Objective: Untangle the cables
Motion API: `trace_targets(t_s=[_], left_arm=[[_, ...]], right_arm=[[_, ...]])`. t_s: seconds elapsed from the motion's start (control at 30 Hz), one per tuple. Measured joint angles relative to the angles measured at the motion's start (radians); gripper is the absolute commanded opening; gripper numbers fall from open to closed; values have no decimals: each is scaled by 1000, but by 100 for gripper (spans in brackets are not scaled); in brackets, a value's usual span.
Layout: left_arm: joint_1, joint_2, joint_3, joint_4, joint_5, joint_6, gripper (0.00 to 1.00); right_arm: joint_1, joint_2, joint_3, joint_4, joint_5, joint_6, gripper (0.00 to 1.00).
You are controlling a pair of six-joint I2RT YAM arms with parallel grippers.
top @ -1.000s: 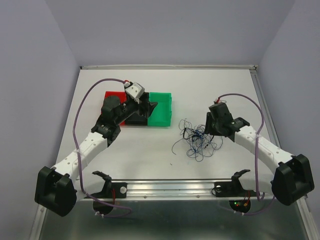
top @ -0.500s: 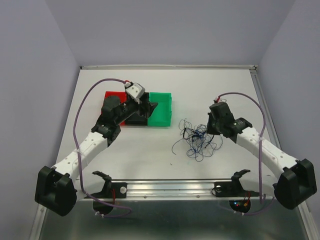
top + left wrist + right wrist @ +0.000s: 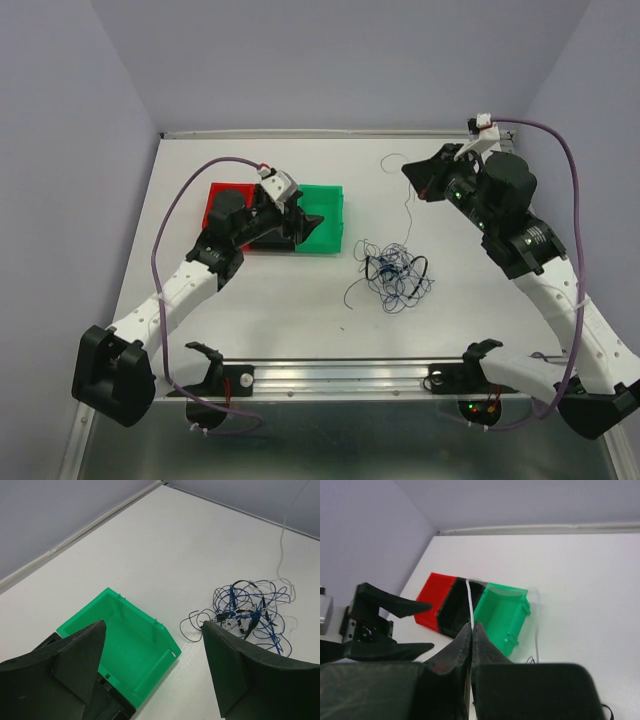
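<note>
The cables (image 3: 396, 272) lie as a loose knot of black, dark blue and white wires on the white table, right of the green bin; they also appear in the left wrist view (image 3: 246, 612). My right gripper (image 3: 408, 172) is raised over the far right of the table, shut on one white cable (image 3: 468, 599) that runs between its closed fingertips (image 3: 471, 626) and hangs down (image 3: 409, 212) toward the knot. My left gripper (image 3: 303, 215) stands open above the green bin, jaws wide apart (image 3: 154, 626), nothing between them.
Three bins sit side by side at the left middle: red (image 3: 222, 196), black (image 3: 456, 611) and green (image 3: 328, 208). A raised rail (image 3: 340, 132) borders the table's far edge. Purple arm cables (image 3: 170, 215) arc beside each arm.
My right gripper shut at the knot, then rose and swung back to the far right, drawing a white cable up out of it. The knot tightened slightly. My left arm barely shifted.
</note>
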Motion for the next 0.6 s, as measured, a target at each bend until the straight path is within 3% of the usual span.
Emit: trace_targets(t_s=[0.37, 0.6], left_arm=[[-46, 90, 60, 100, 166, -110, 88], [-254, 152, 60, 301, 183, -161, 88]], right_arm=[[1, 21, 133, 123, 1, 12, 1], [1, 34, 217, 204, 5, 51, 1]])
